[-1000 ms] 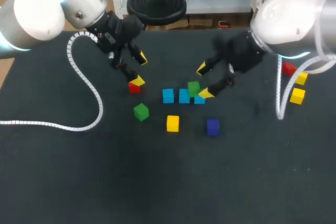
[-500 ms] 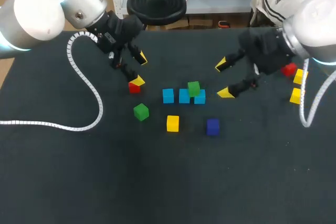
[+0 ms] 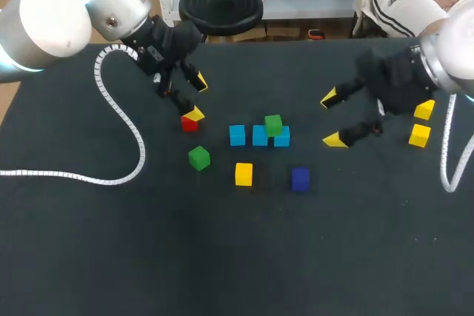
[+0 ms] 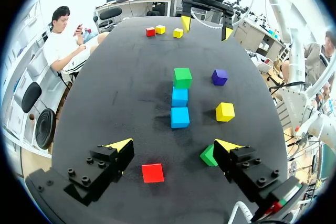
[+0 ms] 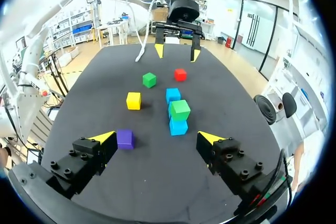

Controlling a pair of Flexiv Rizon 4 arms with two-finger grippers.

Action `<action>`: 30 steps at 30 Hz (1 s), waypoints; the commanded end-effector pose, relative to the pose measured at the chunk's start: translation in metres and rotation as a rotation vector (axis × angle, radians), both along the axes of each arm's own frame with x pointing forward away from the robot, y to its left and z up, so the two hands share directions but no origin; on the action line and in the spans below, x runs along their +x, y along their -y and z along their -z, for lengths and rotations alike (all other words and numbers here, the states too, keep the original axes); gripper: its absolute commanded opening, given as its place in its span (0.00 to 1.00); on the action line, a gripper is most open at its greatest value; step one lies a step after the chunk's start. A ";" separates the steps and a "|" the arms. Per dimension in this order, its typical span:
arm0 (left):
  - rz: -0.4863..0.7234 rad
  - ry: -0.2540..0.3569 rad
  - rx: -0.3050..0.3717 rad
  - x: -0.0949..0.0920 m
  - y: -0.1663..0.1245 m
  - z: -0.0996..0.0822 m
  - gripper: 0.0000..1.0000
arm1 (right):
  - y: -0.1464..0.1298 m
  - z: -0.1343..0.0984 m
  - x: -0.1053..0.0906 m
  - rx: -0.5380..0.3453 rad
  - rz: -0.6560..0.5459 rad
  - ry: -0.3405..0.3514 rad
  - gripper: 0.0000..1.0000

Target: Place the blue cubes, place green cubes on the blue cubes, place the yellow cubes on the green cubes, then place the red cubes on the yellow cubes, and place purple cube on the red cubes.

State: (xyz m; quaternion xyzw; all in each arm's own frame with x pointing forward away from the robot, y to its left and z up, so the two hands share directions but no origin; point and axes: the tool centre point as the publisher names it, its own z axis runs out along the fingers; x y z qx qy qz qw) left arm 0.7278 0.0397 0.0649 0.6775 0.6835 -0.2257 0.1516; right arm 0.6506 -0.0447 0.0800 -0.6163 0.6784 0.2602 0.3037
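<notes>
On your left, the left gripper (image 3: 197, 99) hangs with its yellow-tipped fingers spread wide and nothing between them. Its lower tip is just over a small red cube (image 3: 189, 125) lying on the black table (image 3: 89, 242). From that wrist you see the red cube between the open fingers, touching neither.

Next comes a loose green cube (image 3: 198, 158). Then there is a row of three blue cubes (image 3: 237, 135) set close together, with a loose yellow cube (image 3: 244, 174) in front of it. A second green cube (image 3: 273, 125) sits on the row's right end. A purple cube (image 3: 300, 178) lies near that end, in front.

Your right gripper (image 3: 332, 118) hovers beside the row, fingers wide apart and empty. Two more yellow cubes (image 3: 419, 135) lie past it.
</notes>
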 end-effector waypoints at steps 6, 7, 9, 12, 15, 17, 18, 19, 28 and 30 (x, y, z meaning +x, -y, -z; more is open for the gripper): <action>0.001 -0.003 0.005 0.002 0.001 -0.001 1.00 | 0.016 -0.002 -0.001 0.040 -0.067 -0.003 1.00; 0.001 -0.003 0.005 0.002 0.001 -0.001 1.00 | 0.017 -0.002 0.000 0.042 -0.080 -0.008 1.00; 0.001 -0.003 0.005 0.002 0.001 -0.001 1.00 | 0.018 -0.001 0.003 0.036 -0.127 -0.008 1.00; 0.001 -0.003 0.005 0.002 0.001 -0.001 1.00 | 0.020 0.000 0.011 0.006 -0.165 -0.017 1.00; 0.001 -0.003 0.005 0.002 0.001 -0.001 1.00 | 0.021 0.000 0.022 -0.036 -0.185 -0.042 1.00; 0.001 -0.003 0.005 0.002 0.001 -0.001 1.00 | 0.022 -0.001 0.029 -0.062 -0.194 -0.056 1.00; 0.001 -0.003 0.005 0.002 0.001 -0.001 1.00 | 0.022 -0.002 0.032 -0.070 -0.202 -0.057 1.00; 0.001 -0.003 0.005 0.002 0.001 -0.001 1.00 | 0.021 -0.003 0.035 -0.085 -0.210 -0.060 1.00; 0.001 -0.003 0.005 0.002 0.001 -0.001 1.00 | 0.011 0.005 0.049 -0.116 -0.230 -0.105 1.00; 0.001 -0.003 0.005 0.002 0.001 -0.001 1.00 | 0.011 0.005 0.049 -0.116 -0.230 -0.105 1.00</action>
